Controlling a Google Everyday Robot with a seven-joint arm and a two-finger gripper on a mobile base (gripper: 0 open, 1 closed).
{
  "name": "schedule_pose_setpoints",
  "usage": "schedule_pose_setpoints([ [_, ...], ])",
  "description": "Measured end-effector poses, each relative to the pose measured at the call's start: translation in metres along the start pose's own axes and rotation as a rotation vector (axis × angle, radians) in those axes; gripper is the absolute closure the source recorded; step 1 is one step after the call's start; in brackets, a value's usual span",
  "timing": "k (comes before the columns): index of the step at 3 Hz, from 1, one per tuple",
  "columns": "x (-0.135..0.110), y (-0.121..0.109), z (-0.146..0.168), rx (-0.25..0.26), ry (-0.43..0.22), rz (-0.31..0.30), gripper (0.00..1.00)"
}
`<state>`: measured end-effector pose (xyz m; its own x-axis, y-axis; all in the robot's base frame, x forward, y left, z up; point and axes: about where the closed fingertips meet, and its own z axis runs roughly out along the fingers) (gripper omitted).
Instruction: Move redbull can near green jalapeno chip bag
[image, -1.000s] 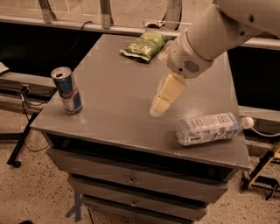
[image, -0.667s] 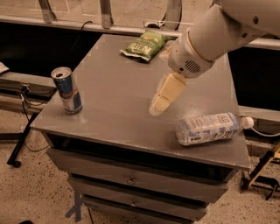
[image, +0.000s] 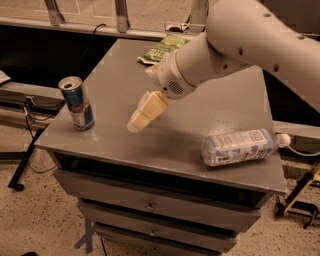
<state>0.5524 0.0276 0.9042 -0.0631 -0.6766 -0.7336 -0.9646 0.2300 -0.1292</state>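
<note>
Over the table (image: 227, 107) my gripper (image: 134, 125), spread fully open, leans toward the can (image: 77, 103) at nine o'clock, likely meant for the bag (image: 162, 48) at twelve.

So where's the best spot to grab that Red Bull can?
Around its middle, side-on from mid-table: the redbull can stands upright, slim and round, by the table edge, and the tool hovers over the tabletop nearby.
</note>
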Motion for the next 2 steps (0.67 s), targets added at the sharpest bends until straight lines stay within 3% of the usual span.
schedule_pose_setpoints([
  [1,-0.035,-0.001,0.054,-0.042,-0.172,0.042,0.0],
  [2,-0.06,0.006,0.086,-0.082,-0.282,0.065,0.0],
])
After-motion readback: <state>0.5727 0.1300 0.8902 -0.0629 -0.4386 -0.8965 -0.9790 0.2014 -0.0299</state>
